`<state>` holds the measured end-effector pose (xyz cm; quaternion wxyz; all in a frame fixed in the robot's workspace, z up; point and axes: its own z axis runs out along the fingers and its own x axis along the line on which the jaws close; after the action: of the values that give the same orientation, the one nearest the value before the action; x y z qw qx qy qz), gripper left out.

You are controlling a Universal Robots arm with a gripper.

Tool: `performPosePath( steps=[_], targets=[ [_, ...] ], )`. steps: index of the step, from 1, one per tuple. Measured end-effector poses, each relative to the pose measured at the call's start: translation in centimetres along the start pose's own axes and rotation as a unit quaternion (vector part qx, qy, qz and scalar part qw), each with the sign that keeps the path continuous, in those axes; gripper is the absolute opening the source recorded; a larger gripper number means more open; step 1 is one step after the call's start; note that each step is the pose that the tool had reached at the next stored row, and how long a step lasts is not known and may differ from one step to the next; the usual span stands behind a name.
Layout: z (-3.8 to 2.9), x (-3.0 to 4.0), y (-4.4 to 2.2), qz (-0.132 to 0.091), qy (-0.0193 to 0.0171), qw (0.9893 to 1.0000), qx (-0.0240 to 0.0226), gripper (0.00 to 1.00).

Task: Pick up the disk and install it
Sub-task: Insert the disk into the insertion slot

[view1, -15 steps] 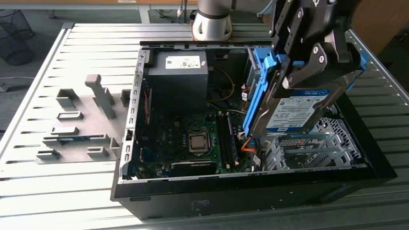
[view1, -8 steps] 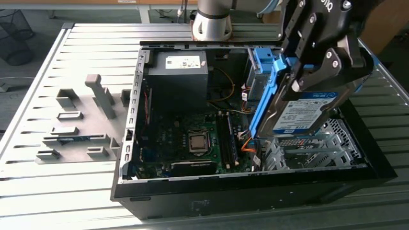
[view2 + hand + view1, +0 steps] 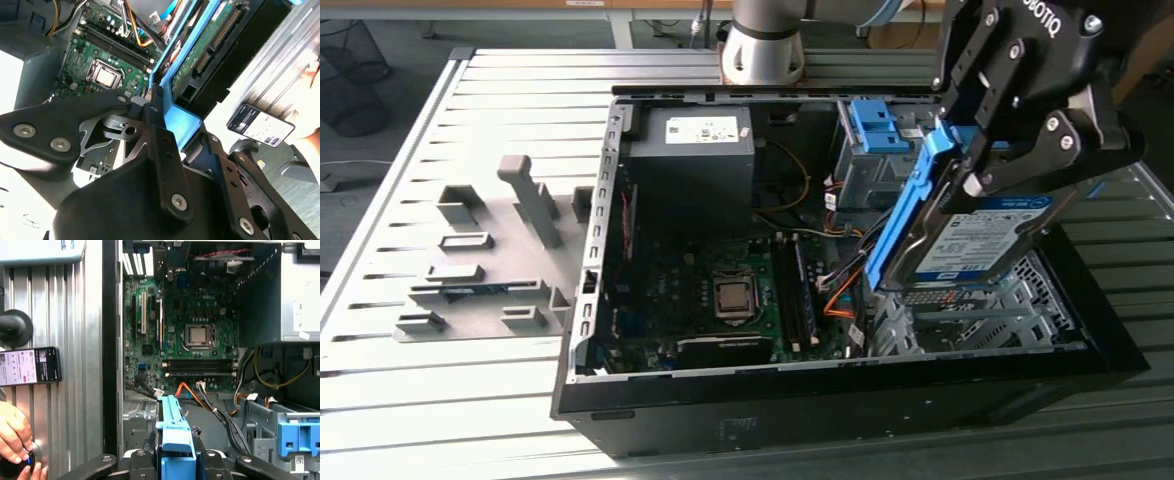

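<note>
Disk [image 3: 981, 240] hangs tilted, clamped in the gripper [image 3: 1014, 165].

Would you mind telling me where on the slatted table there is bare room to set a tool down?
Bare slats lie in front of the grey fixture block and behind it, up to the table edge. It is crowded on the exterior view's right, where the open computer case sits and the hand holds the disk above it.
</note>
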<state>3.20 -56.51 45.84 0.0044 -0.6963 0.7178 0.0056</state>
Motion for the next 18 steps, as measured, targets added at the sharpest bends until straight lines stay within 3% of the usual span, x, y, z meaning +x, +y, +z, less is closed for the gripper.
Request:
performPosePath(
  steps=[6, 12, 18],
  targets=[
    [0.04, 0.0, -0.24, 0.0, -0.0001, 1.0, 0.0, 0.36],
    [0.25, -0.05, -1.52, 0.0, 0.0, 1.0, 0.0, 0.36],
    [0.61, -0.04, -1.73, -0.002, -0.0001, 1.0, 0.0016, 0.36]
  ],
)
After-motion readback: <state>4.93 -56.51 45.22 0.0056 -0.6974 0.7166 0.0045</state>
